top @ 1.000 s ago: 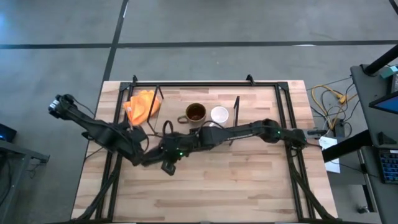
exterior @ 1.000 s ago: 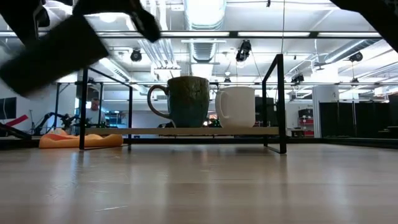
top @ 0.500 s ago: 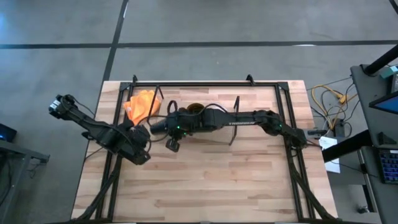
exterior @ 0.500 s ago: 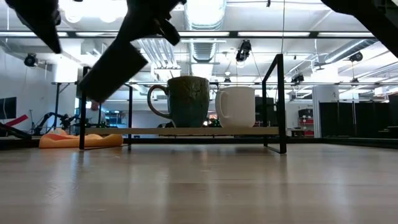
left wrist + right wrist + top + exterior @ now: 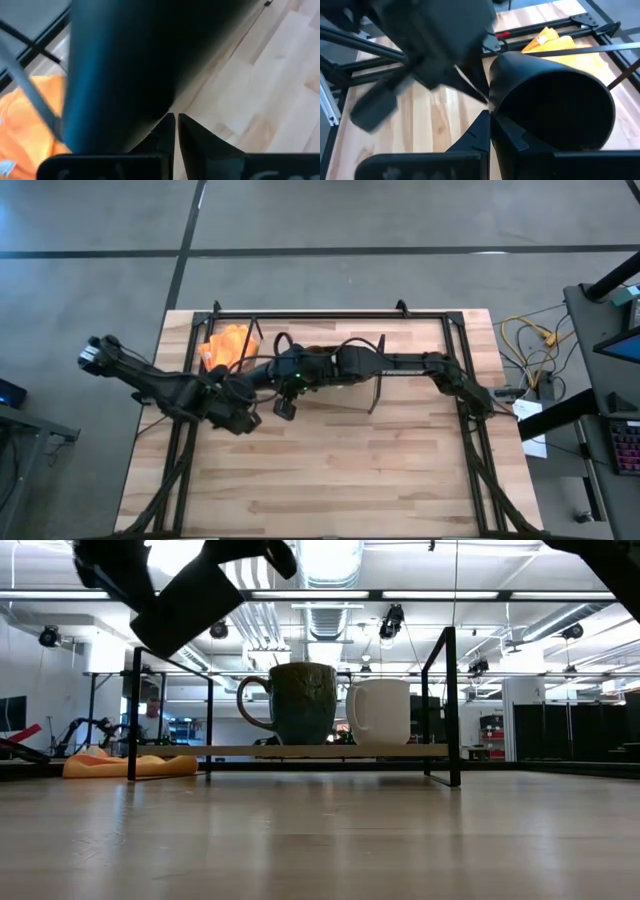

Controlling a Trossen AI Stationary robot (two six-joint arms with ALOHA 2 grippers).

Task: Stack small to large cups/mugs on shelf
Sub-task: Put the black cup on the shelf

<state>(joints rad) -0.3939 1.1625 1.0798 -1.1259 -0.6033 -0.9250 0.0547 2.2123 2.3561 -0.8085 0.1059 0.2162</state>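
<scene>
Shelf [image 5: 330, 750], a light-wood board with black wire end frames, sits at mid-frame in the low view carrying an upright greenish-brown mug [image 5: 300, 703], handle leftward, just beside an upright white mug [image 5: 380, 711], while the dark mug [image 5: 552, 107] appears tilted, mouth open, in the right wrist view.

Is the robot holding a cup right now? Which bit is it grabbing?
Yes. The right gripper is pinching the dark mug by its rim, one finger inside and one outside. The left gripper is shut and holds nothing.
</scene>
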